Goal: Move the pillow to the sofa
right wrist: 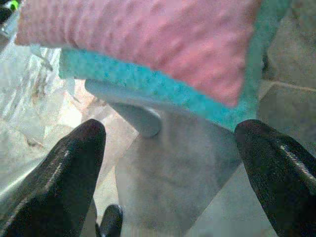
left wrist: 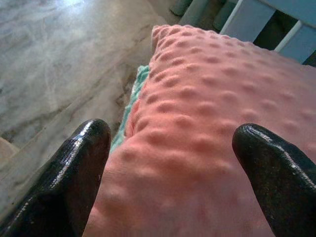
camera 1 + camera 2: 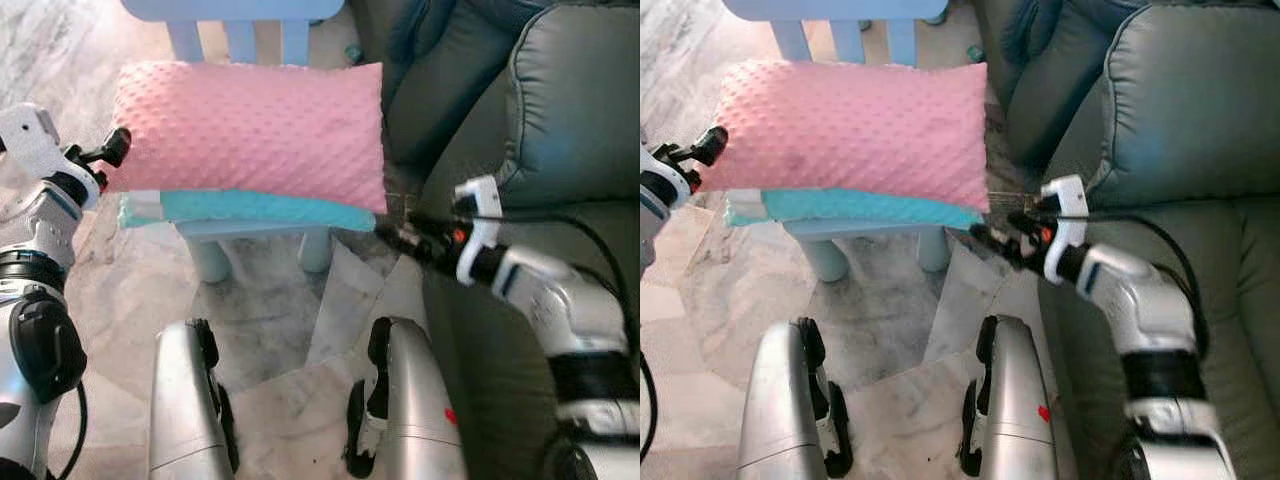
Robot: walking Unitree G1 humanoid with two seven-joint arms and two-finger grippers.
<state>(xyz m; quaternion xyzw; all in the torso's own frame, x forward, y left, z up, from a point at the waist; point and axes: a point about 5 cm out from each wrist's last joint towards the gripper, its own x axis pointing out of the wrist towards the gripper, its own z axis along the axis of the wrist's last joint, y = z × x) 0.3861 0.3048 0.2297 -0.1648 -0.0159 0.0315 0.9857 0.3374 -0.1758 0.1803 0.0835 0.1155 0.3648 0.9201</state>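
A pink dotted pillow (image 3: 250, 125) with a teal underside lies across the seat of a small light-blue chair (image 3: 210, 258). My left gripper (image 3: 108, 160) is at the pillow's left end, open, and its two fingers (image 2: 74, 173) straddle the pink fabric (image 2: 197, 123). My right gripper (image 3: 392, 230) is open at the lower right corner of the pillow (image 1: 163, 44), just short of the teal edge. The dark grey-green sofa (image 3: 570, 110) stands to the right, right next to the chair.
The chair's backrest slats (image 3: 240, 35) rise behind the pillow. Marble floor (image 3: 270, 290) spreads under and in front of the chair. My own silver legs (image 3: 190, 400) are at the bottom. The sofa's arm and seat (image 3: 480, 330) run close along my right arm.
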